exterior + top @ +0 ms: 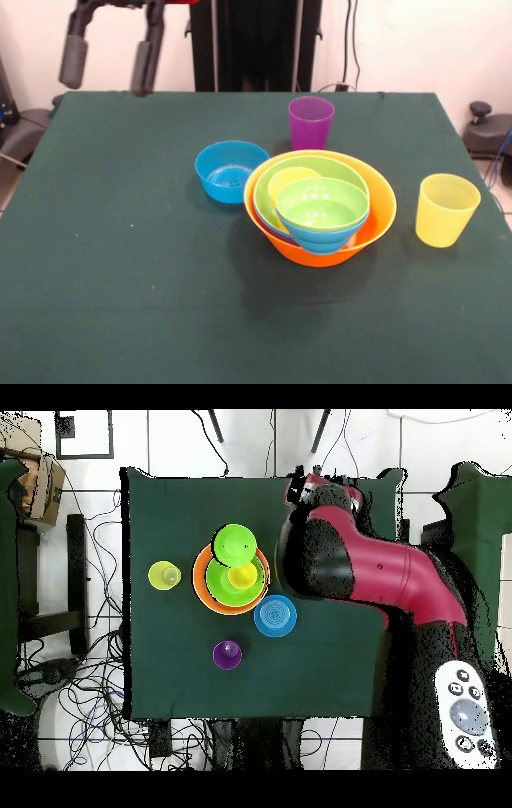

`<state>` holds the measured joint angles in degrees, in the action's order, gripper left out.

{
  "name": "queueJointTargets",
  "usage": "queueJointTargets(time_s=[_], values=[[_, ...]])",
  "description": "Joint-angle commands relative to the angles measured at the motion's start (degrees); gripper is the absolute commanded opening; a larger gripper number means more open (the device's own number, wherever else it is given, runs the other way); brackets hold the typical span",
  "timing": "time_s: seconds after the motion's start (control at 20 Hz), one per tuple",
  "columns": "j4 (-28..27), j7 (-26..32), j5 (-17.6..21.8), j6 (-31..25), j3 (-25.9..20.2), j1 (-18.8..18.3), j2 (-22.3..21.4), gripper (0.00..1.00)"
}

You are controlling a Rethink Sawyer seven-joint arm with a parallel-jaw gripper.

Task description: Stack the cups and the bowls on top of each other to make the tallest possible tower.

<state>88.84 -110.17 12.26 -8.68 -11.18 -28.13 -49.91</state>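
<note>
The tower is a big orange bowl holding a medium green bowl. Inside that sit an opaque yellow cup and a small green bowl, which is nested on a blue bowl and leans toward the front rim. A lone small blue bowl sits to the tower's left. A purple cup stands behind it and a ribbed pale yellow cup to its right. My gripper hangs open and empty above the near edge, left of the middle.
Everything rests on a dark green table cloth. In the overhead view the red and black arm covers one side of the table. Cables and furniture lie on the floor around the table.
</note>
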Motion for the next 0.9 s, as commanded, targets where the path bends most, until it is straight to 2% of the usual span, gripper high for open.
queueJointTargets(time_s=[0.05, 0.2, 0.25, 0.35, 0.45, 0.5, 0.55, 0.6, 0.65, 0.7, 0.9], values=[[6.82, -0.83, 4.86, 0.67, -4.73, -0.19, 2.4, 1.0], [6.42, 0.3, 4.85, -0.41, -5.01, -0.56, 1.44, 1.0], [7.35, -0.58, 3.28, -1.26, -5.89, -1.51, 1.2, 1.0], [8.34, -3.04, 0.62, -3.73, -4.43, -0.74, 0.66, 1.0], [7.15, -3.21, 1.38, -4.96, -1.32, 1.98, 0.12, 1.0], [5.38, -4.81, 1.91, -5.86, 3.08, 5.6, 0.16, 1.0], [4.74, -6.71, 1.22, -5.98, 5.22, 7.35, 0.31, 1.0], [3.95, -10.05, -1.11, -7.51, 7.51, 9.53, 0.41, 1.0], [3.53, -11.07, -2.22, -8.46, 8.29, 10.53, 0.35, 1.0], [1.95, -12.64, -3.29, -10.31, 10.39, 13.18, 0.13, 1.0], [0.99, -12.62, -6.14, -11.3, 12.04, 15.12, 0.5, 1.0]])
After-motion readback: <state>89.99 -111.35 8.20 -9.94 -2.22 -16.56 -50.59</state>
